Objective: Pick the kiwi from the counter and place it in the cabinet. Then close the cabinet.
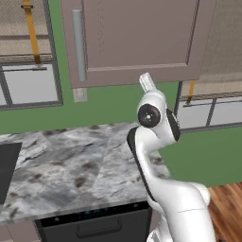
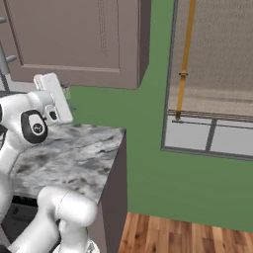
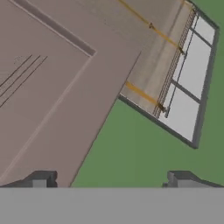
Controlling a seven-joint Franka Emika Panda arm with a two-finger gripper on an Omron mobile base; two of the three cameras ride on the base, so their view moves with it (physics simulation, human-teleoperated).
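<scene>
Fingers spread wide, released and empty, just short of the closed cabinet door.

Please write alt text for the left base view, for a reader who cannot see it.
A white robot arm rises beside a grey marbled counter and reaches up toward a mauve-brown wall cabinet, whose door with a long grey handle looks shut. Behind are a green wall and windows.
</scene>
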